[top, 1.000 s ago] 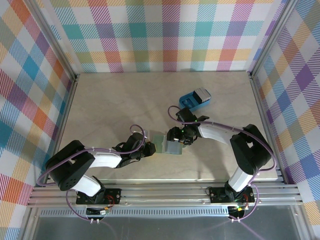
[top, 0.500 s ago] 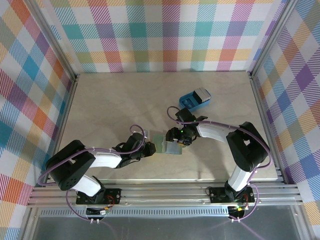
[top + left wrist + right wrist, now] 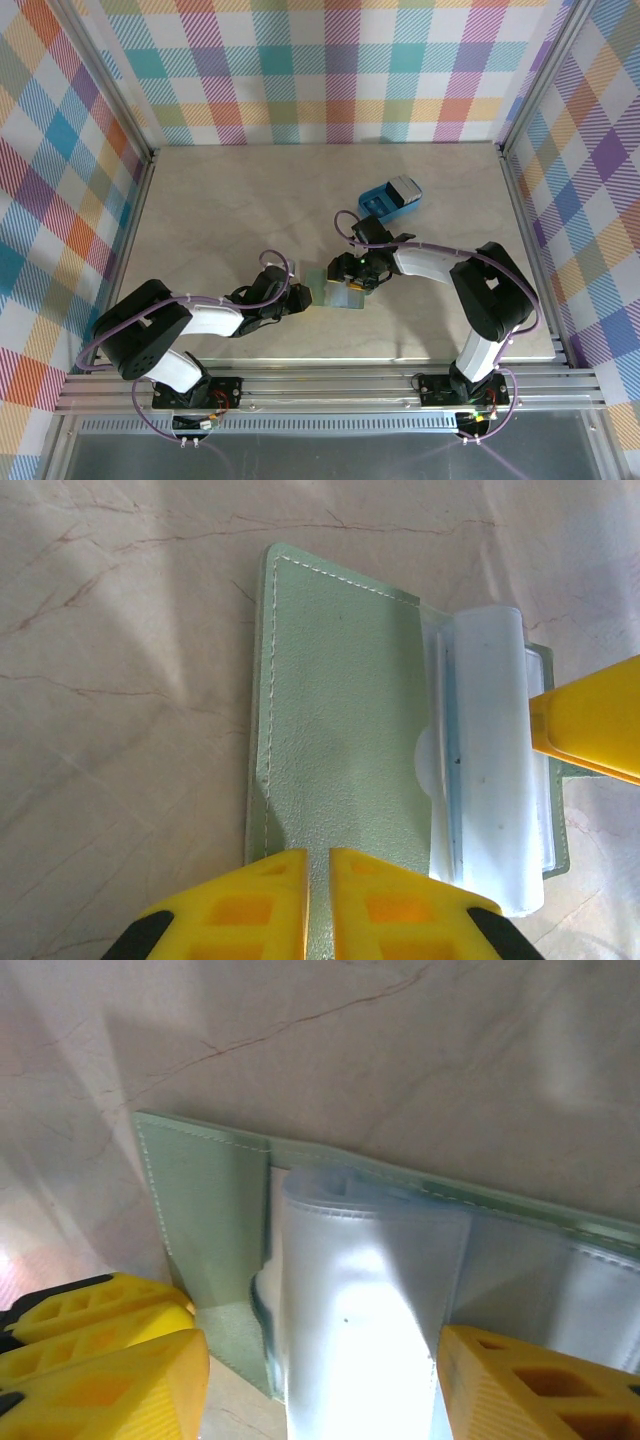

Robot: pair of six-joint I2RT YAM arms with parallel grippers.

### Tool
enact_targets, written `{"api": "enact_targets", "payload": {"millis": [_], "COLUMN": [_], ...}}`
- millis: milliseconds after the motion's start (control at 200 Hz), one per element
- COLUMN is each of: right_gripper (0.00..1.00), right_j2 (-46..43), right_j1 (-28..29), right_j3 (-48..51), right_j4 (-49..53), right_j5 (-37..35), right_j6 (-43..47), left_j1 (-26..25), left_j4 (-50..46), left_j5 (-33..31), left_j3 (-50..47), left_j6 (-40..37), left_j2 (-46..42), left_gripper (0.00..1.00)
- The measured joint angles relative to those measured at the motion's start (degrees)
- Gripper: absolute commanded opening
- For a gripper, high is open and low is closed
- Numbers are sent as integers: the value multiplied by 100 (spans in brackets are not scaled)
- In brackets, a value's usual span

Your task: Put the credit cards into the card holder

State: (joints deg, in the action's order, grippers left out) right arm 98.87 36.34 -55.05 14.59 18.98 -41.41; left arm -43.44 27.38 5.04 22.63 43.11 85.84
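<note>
The left gripper's [image 3: 308, 858] fingers were pressed together on the near edge of the card holder's [image 3: 340, 720] open green flap. The right gripper's [image 3: 322, 1395] fingers stood wide apart, gripping nothing, on either side of a translucent plastic sleeve [image 3: 360, 1300] curling up from it. The card holder lay on the marble-patterned table [image 3: 220, 210] between the arms. Farther back and apart from it, the credit cards [image 3: 405, 188] rested in a blue tray [image 3: 372, 205].
</note>
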Motion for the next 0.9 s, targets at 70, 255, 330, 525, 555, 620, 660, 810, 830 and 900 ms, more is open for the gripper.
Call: {"api": "enact_targets", "payload": {"millis": [70, 255, 330, 525, 555, 620, 660, 810, 830, 900], "right_gripper": [60, 58, 58, 58, 58, 58, 58, 58, 58, 58], "right_j2": [0, -2, -4, -9, -9, -9, -17, -142, -155, -175], "right_j1": [0, 0, 0, 0, 0, 0, 0, 0, 0, 0], "right_j3": [11, 94, 157, 264, 278, 289, 291, 299, 299, 299], "right_j4": [-87, -341, -446, -686, -713, -756, -778, -855, -863, -905], "right_j5": [63, 223, 293, 472, 496, 542, 560, 577, 579, 579], "right_j6": [-7, 13, 11, 11, 11, 11, 11, 13, 13, 13], "left_j1": [0, 0, 0, 0, 0, 0, 0, 0, 0, 0], "left_j4": [2, 22, 50, 76, 79, 83, 83, 85, 87, 96], "left_j5": [0, -2, -2, -2, -2, -2, -4, -4, -4, -4], "left_j3": [-2, -13, -31, -37, -37, -37, -37, -39, -39, -39], "left_j6": [17, 57, 59, 59, 59, 61, 61, 79, 79, 79], "left_j2": [2, 2, 2, 2, 2, 2, 2, 4, 7, 22], "left_gripper": [15, 15, 15, 15, 15, 14, 14, 15, 15, 15]}}
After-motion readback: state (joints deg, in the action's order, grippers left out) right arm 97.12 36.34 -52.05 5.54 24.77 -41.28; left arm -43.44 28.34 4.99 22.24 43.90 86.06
